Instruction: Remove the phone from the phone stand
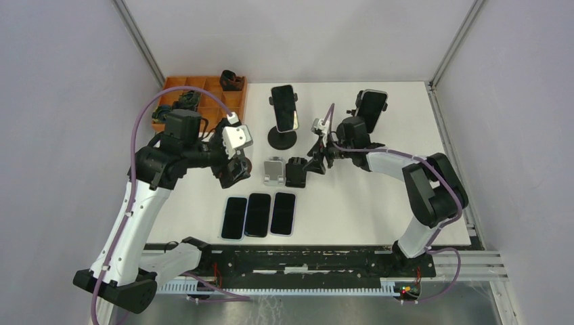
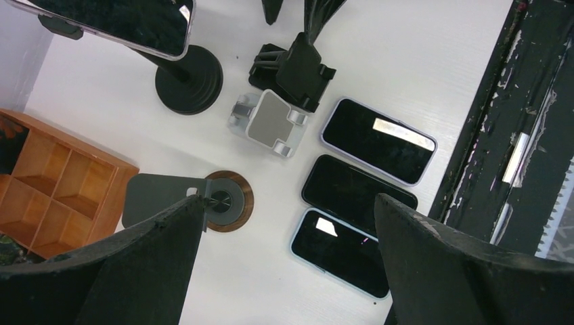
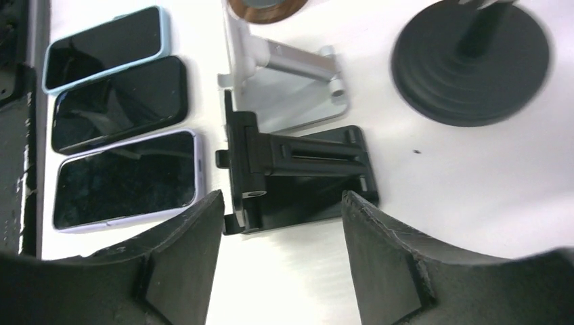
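Spread, empty right end effector (image 3: 282,196) over black folding stand (image 3: 298,169); left end effector (image 2: 288,203) likewise, left of it. Likely approach step; next, pinch mounted phone (image 1: 284,107) behind it.

— Any legible text, labels, brand names or numbers?
— None. The three flat phones (image 2: 359,189) on the table show dark screens and glare only. Black folding stand (image 2: 301,71) beyond them: nothing readable.
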Tool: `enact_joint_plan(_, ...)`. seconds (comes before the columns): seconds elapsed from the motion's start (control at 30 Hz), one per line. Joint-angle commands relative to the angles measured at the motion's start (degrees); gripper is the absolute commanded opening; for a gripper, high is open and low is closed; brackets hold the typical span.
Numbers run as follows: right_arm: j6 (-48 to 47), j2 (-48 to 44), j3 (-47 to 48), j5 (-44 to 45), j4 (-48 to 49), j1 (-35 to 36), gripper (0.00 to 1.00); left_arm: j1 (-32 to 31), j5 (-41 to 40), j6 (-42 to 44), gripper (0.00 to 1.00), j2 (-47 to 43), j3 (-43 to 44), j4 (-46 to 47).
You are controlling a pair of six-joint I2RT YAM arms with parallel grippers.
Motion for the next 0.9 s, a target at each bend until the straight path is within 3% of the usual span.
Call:
enact_joint_plan(0.0,3.04,-8.09,-0.31,7.04,-0.23,-0.50,0.81,-0.01,1.52,0.99,1.00,-0.65,0.49,2.84)
enact_joint_plan(0.03,4.03,-9.32,-0.39,7.67,-0.44,-0.46,0.97,-0.01,1.57,0.32,1.00,-0.52,0.47,3.57)
enact_joint_plan(0.3,9.24,-15.87,4.95,10.74,-4.55,-0.50,0.98,0.01,-1.40,-6.14,1.00,3.30,5.59,6.09)
enact_joint_plan(0.43,11.91,-8.27,24.17,17.01,-17.52,-0.58,0.98,0.01,-2.13,-9.70,1.00,5.27,7.87,6.01)
enact_joint_plan(0.53,18.07,-2.09,37.07,16.68,-17.52,-0.63,0.98,0.10,-2.91,-9.72,1.00,6.98,10.27,2.27)
enact_joint_plan(0.67,22.47,4.89,45.84,19.61,-14.85,-0.73,0.98,0.32,-3.22,-9.23,1.00,5.91,10.74,-0.28)
enact_joint_plan(0.87,24.18,16.36,54.87,15.60,-14.72,-0.79,0.98,0.37,-0.53,-10.16,1.00,4.05,7.04,-1.16)
